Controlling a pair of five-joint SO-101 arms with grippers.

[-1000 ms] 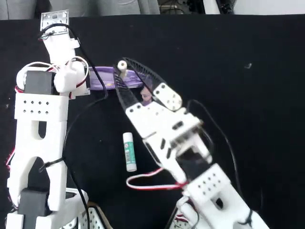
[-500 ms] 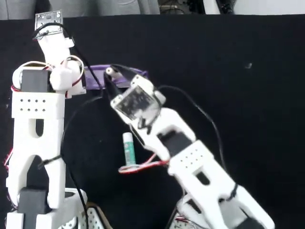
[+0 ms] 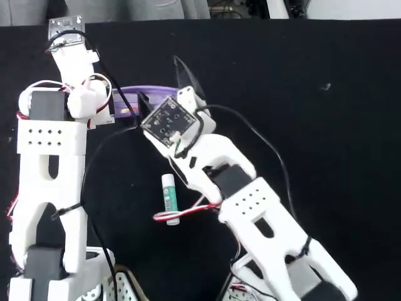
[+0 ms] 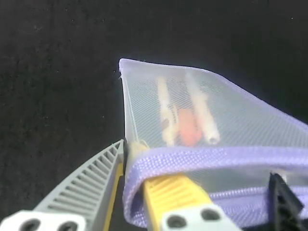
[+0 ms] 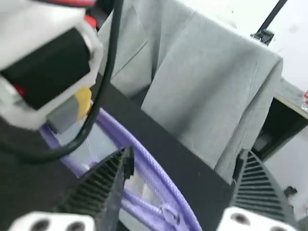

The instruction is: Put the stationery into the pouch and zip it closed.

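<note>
The purple-trimmed mesh pouch is held up above the back left of the black table. My left gripper is shut on its end. In the left wrist view, the left gripper pinches the pouch by its purple rim, and pale pens and an orange piece show through the mesh. My right gripper hovers over the pouch's mouth, open wide. In its own view the right gripper straddles the pouch rim with nothing held. A white glue stick with a green label lies in front of the pouch.
A red and white cable from the right arm loops over the near end of the glue stick. Grey cloth hangs behind the table's far edge. The right half of the table is bare black surface.
The right gripper moved down over the pouch, rolled its wrist and opened. The white-tipped item it held earlier is no longer between its fingers. The left arm barely moved.
</note>
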